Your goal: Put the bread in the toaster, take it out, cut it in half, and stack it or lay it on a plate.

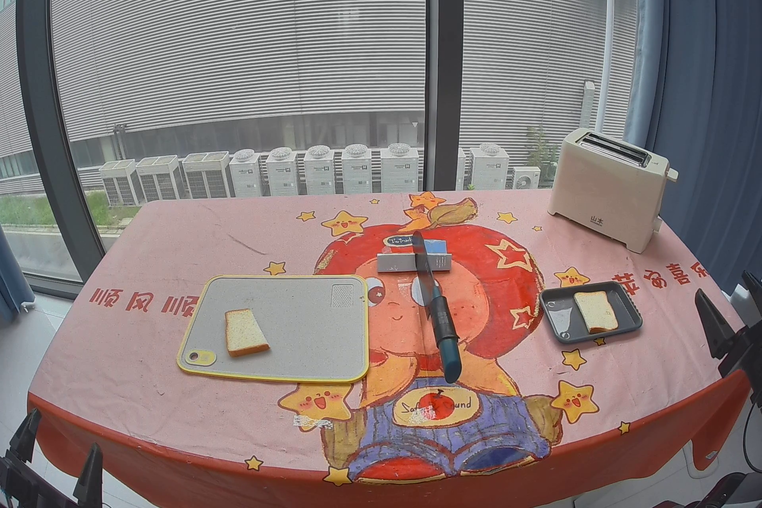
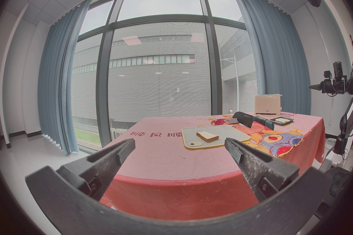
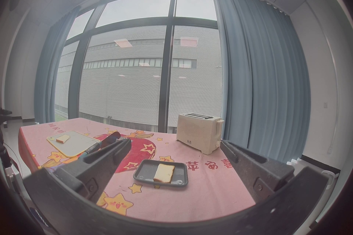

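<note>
Left pincer (image 2: pixel 180 142): spread wide, empty, short of the table.
Right pincer (image 3: pixel 175 143): spread wide, empty.
Board bread (image 1: pixel 245 332): on the cutting board (image 1: pixel 309 295), nine o'clock from the knife (image 1: pixel 438 315).
Plate bread (image 1: pixel 595 311): on the plate (image 1: pixel 559 319), three o'clock.
Toaster (image 1: pixel 609 186): one o'clock.

Shows a rectangular table (image 1: pixel 159 406) draped in a pink cloth (image 1: pixel 659 371) printed with a cartoon figure and stars. Carries, toward the left, a grey cutting board (image 1: pixel 309 331) with a yellow rim, lying flat. Holds at the middle a dark-handled knife (image 1: pixel 438 315), blade tip propped on what seems a small grey rest (image 1: pixel 393 262), handle toward the near edge. Bears near the right a dark rectangular tray (image 1: pixel 560 317) and, well behind it at the far right corner, an upright cream toaster (image 1: pixel 607 188).
</note>
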